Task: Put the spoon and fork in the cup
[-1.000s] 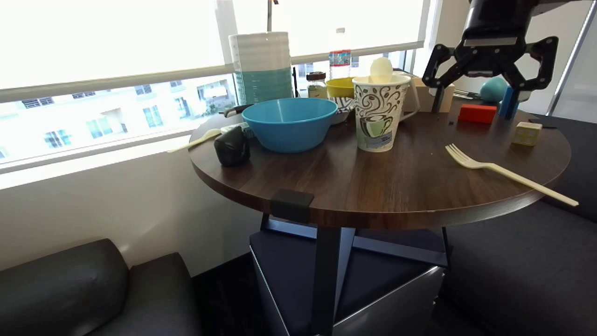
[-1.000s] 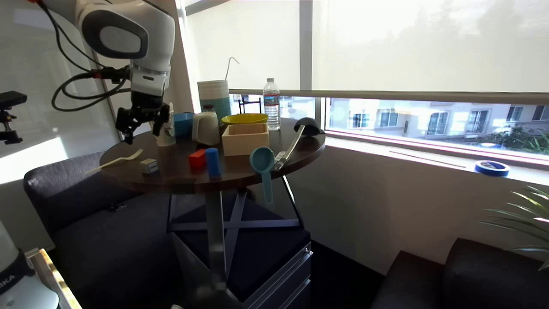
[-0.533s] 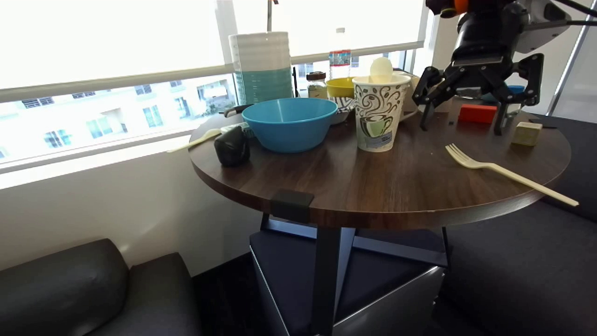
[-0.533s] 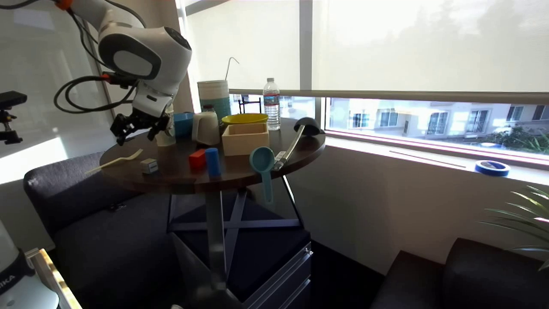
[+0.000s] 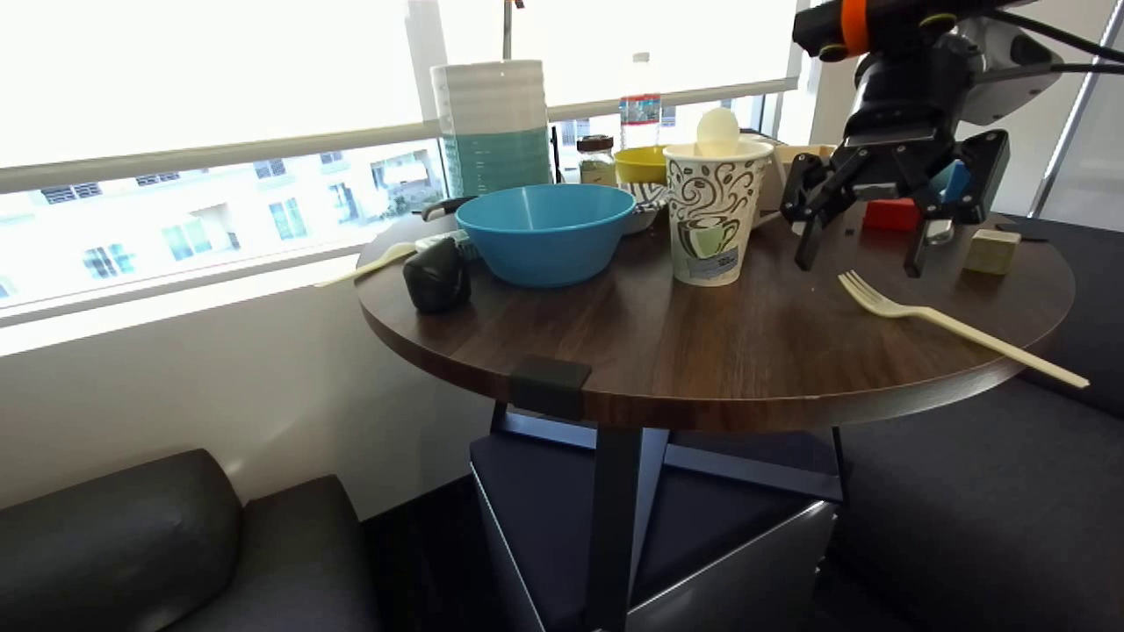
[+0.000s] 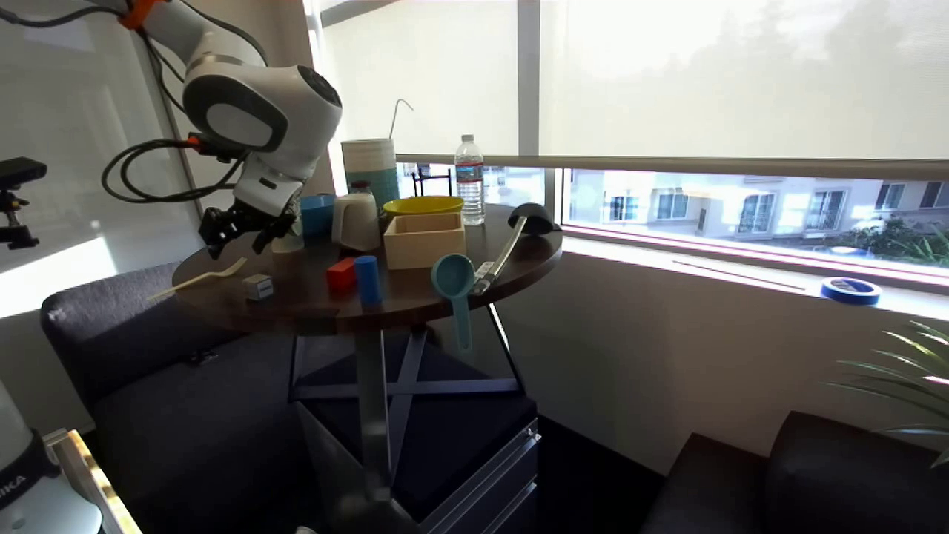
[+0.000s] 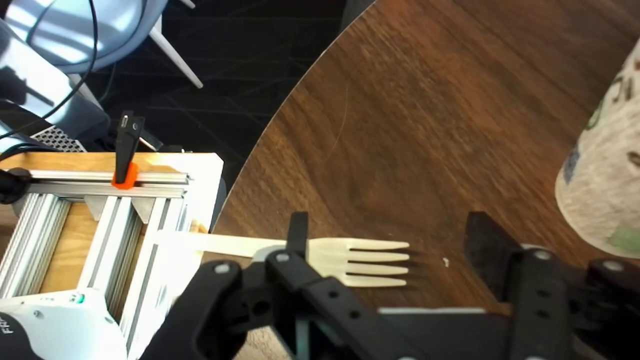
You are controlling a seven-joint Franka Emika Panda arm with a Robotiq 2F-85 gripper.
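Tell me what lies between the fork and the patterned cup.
The wrist view shows brown tabletop, a pale speck, and one gripper finger seen against that stretch.

We read this as an office lounge corner, part lab: roller blinds [image 6: 726,81] over the far windows [image 6: 756,211], dk padded seats [image 5: 983,491] left & right in both exterior views, a drawer cab [image 6: 504,475] under the rnd tbl [image 5: 632,347], plus a robot arm [image 6: 308,126] and, in wrist view, a metal-rail stand [image 7: 103,232].

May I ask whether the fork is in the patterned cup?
No, an exterior view shows the fork lying on the table, apart from the cup.
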